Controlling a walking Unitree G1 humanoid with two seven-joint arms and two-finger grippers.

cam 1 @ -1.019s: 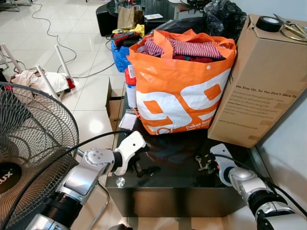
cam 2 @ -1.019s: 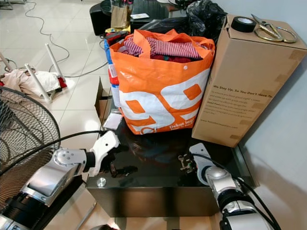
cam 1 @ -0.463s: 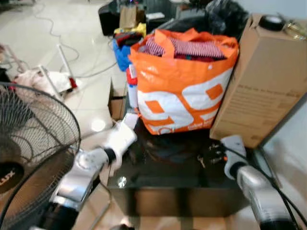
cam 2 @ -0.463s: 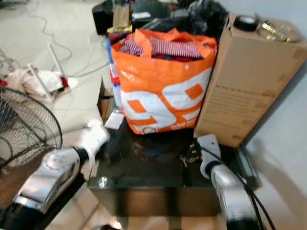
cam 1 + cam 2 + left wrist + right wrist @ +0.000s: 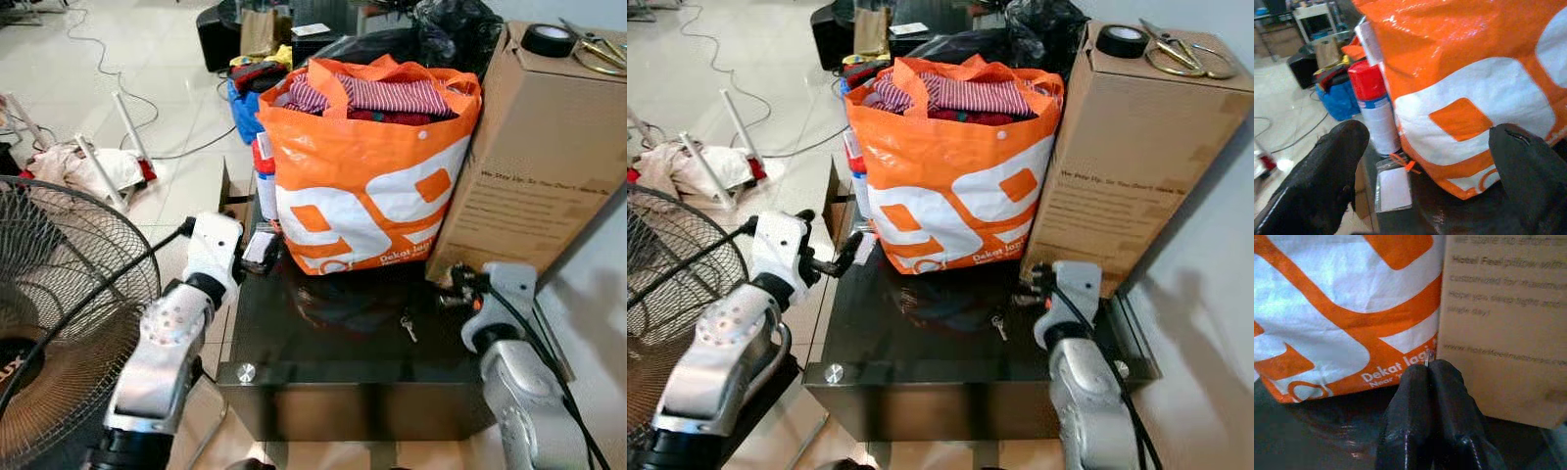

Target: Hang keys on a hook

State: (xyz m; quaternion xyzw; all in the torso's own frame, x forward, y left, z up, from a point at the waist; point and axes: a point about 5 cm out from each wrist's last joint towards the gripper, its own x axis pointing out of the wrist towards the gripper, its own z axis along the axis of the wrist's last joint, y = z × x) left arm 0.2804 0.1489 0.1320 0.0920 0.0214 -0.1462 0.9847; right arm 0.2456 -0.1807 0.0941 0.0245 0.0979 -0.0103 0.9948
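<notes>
Leftmost, a black wire-caged fan [image 5: 59, 304] stands on the tiled floor, beside the left arm. The left gripper [image 5: 838, 262] is raised over the left edge of the black glass table [image 5: 333, 338], fingers [image 5: 1327, 181] spread wide with nothing between them. Just beyond them lie a small white card in a clear sleeve [image 5: 1393, 188] and, behind it, a spray can with a red cap [image 5: 1374, 110] upright against the bag's corner.

Centre: an orange-and-white shopping bag [image 5: 367, 176] stuffed with clothes (striped fabric on top) sits at the back of the table. In front of it, to the right, a small silver key [image 5: 407, 325] hangs or lies close above the dark glass; which of the two cannot be told.

Right: the right gripper [image 5: 453, 287] is lifted near the lower corner of a tall cardboard box [image 5: 534, 147], which stands touching the bag. In the right wrist view its fingers [image 5: 1410, 431] are pressed together on a thin bit of metal [image 5: 1428, 356] that pokes out at the tips, apparently part of the keys. On top of the box rest a roll of black tape [image 5: 547, 39] and a pair of scissors [image 5: 1181, 54].
</notes>
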